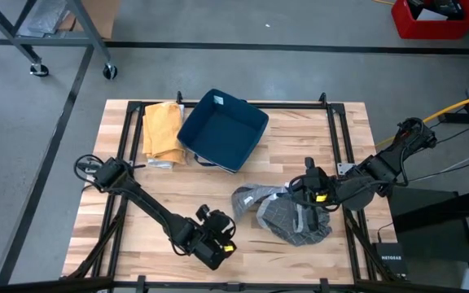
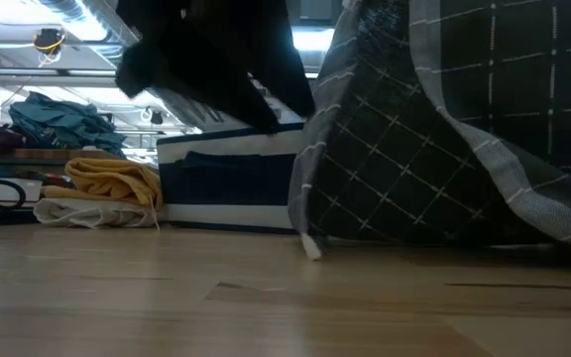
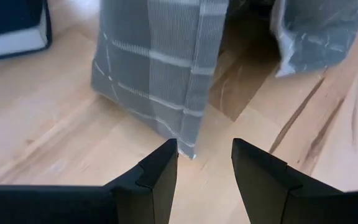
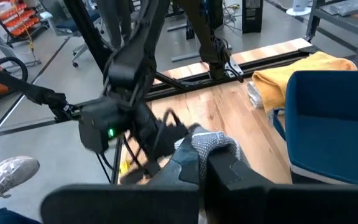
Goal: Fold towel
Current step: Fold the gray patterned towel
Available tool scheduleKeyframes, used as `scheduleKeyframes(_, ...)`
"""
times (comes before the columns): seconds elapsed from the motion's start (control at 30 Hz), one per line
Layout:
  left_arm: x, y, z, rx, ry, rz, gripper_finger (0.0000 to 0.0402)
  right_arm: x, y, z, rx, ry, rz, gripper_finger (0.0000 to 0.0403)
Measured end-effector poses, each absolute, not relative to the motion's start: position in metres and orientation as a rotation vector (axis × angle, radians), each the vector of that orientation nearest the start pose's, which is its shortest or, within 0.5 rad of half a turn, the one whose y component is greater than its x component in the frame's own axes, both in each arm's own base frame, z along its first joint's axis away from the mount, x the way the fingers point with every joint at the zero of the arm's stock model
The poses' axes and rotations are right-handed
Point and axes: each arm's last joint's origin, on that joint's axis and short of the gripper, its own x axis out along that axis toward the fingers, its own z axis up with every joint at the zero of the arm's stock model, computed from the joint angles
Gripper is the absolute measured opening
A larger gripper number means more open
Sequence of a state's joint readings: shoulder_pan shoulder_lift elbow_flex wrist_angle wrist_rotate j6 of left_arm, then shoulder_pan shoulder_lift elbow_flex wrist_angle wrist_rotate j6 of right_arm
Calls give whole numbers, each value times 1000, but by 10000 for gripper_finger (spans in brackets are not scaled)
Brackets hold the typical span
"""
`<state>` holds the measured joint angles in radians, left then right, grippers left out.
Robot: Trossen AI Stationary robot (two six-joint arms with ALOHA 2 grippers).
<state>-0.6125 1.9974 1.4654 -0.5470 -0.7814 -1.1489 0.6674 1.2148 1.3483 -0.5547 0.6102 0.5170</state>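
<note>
With the left gripper point(image 1: 218, 242) held apart near the table's point(image 1: 300, 138) front edge and the right gripper point(image 1: 314, 194) clamped on the crumpled towel point(image 1: 287, 213) toward the front right, the hanging corner is best pinched squarely, then spread.

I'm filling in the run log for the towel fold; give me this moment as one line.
right hand: shut on grey towel, lifting it | left hand: open, empty, near towel corner | fold: not yet done
</note>
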Motion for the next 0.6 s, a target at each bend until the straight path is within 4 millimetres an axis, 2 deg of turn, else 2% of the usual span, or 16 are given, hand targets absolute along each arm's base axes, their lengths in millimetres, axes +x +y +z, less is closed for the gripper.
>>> scheduleKeyframes(0.17,360,-228,168,-376,610,544,145,204,140,407,254,326,-25,1)
scheduleKeyframes(0.3,365,-229,155,-404,603,559,145,205,140,408,256,317,-21,1)
scheduleKeyframes(0.43,367,-229,148,-429,597,570,145,205,140,408,255,317,-21,1)
scheduleKeyframes(0.6,371,-232,150,-454,564,537,145,205,140,408,255,316,-22,1)
